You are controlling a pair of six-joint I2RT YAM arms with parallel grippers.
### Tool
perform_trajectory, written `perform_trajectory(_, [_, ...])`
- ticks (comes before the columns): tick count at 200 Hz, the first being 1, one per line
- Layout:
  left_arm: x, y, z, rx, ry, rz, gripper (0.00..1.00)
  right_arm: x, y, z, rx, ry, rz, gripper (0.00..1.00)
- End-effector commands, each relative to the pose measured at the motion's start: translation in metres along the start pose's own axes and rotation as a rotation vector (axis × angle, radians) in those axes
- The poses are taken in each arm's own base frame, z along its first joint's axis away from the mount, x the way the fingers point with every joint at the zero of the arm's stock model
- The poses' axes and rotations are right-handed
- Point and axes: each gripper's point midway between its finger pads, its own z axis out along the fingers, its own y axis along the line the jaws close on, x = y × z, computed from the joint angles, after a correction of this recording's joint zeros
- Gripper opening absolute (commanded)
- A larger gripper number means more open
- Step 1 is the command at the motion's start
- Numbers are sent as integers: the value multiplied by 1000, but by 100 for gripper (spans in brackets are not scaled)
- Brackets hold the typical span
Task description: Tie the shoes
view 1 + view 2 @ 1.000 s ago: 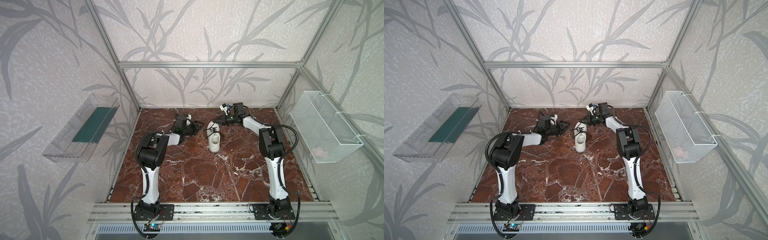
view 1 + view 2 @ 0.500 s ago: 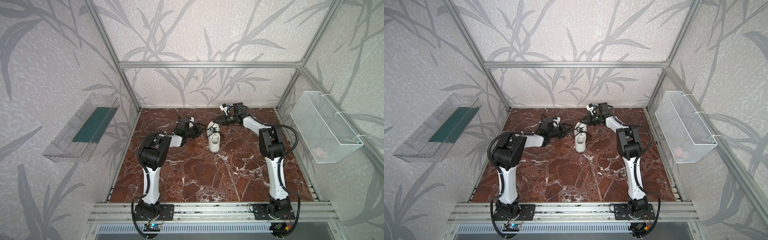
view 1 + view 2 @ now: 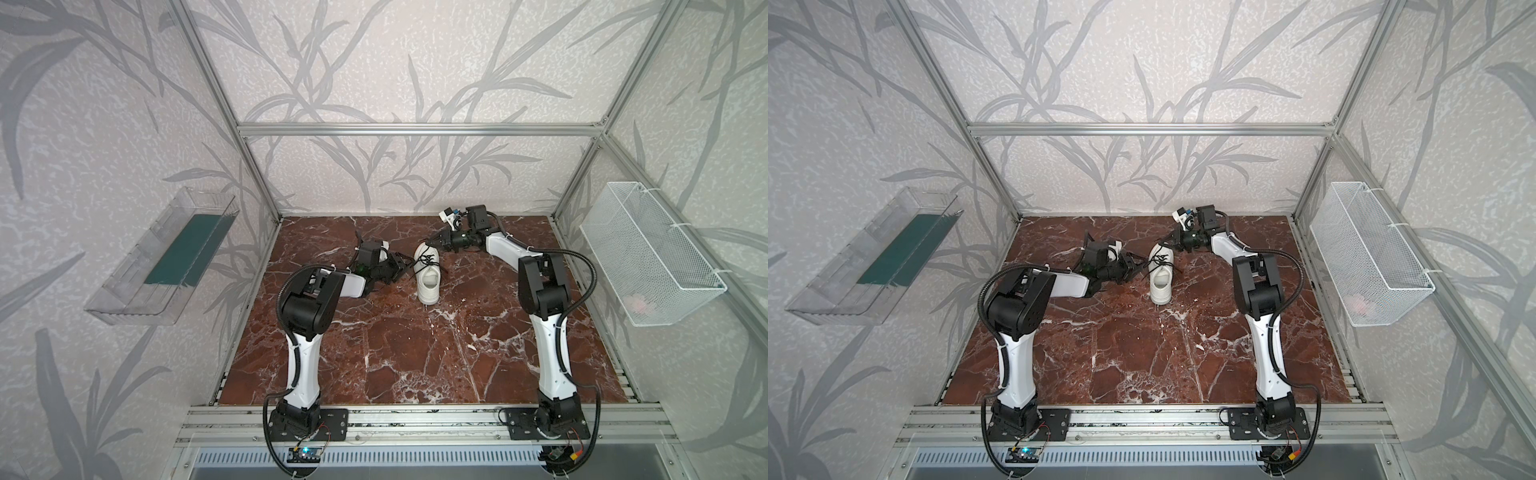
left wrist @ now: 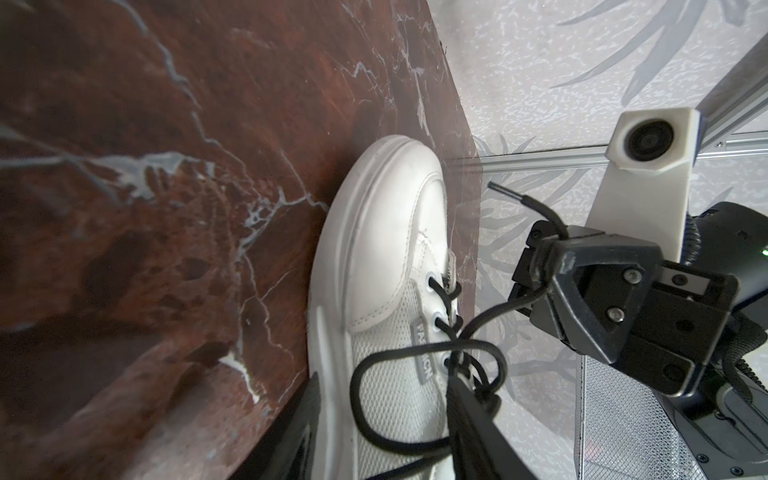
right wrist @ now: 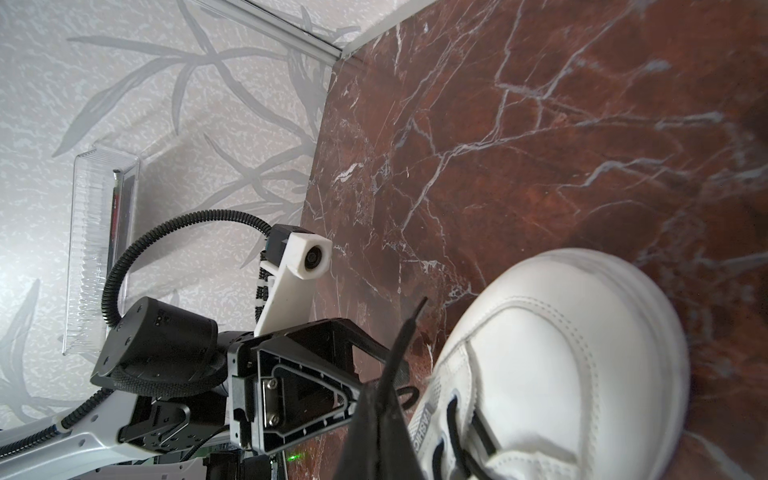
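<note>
The white shoe point(image 3: 429, 286) with thin black laces point(image 3: 428, 262) stands on the marble floor, toe towards the back wall. My right gripper point(image 3: 431, 242) hangs just past the toe, shut on one lace end point(image 4: 519, 203), whose tip sticks out beyond the fingers point(image 5: 374, 415). My left gripper point(image 3: 405, 264) is at the shoe's left side, open. In the left wrist view its two fingers point(image 4: 469, 415) stand apart with a lace loop point(image 4: 365, 399) and the shoe's mesh upper point(image 4: 386, 332) between them. In a top view the shoe point(image 3: 1160, 289) lies between both grippers.
The back wall is close behind the toe. A clear plastic bin point(image 3: 166, 257) hangs on the left wall. A white wire basket point(image 3: 648, 257) hangs on the right wall. The brown marble floor point(image 3: 415, 353) stretches towards the front rail.
My left gripper has come down a little beside the shoe, by its laces. The right gripper and the shoe have stayed where they were.
</note>
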Motion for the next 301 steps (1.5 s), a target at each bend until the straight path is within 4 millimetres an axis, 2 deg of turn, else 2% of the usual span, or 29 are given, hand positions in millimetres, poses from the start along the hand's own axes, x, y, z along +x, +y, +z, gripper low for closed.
perform_trajectory(1, [-2, -10, 0, 33, -17, 14, 52, -15, 30, -12, -20, -27, -72, 0])
perform_trajectory(70, [5, -24, 4, 101, -12, -23, 52, -14, 29, -11, -13, -26, -71, 0])
perform_trajectory(97, [9, -19, -2, 79, -28, -31, 54, -14, 30, -10, -15, -26, -70, 0])
perform_trajectory(105, [9, -19, -6, 64, -37, -14, 67, -14, 30, -10, -14, -26, -72, 0])
perform_trajectory(108, [9, -18, -7, 55, -39, -7, 78, -14, 30, -10, -14, -27, -72, 0])
perform_trajectory(110, [9, -17, -7, 48, -40, -2, 92, -14, 30, -10, -14, -26, -73, 0])
perform_trajectory(111, [9, -18, -8, 49, -41, 3, 96, -14, 30, -10, -14, -26, -74, 0])
perform_trajectory(116, [9, -18, -10, 34, -42, 19, 99, -14, 31, -10, -15, -26, -73, 0])
perform_trajectory(153, [11, -17, -22, -66, -31, 154, 99, -13, 31, -10, -14, -22, -74, 0])
perform_trajectory(191, [17, -32, -34, -145, 30, 451, 99, -12, 32, -11, -10, -19, -77, 0])
perform_trajectory(216, [26, -30, -40, -238, 144, 701, 99, -13, 33, -11, -12, -22, -79, 0])
perform_trajectory(246, [26, -23, -48, -304, 237, 999, 86, -13, 32, -11, -9, -22, -78, 0])
perform_trajectory(260, [26, -20, -48, -320, 279, 1111, 84, -12, 32, -11, -8, -20, -77, 0])
perform_trajectory(301, [18, -15, -39, -344, 336, 1222, 65, -12, 32, -11, -7, -21, -78, 0])
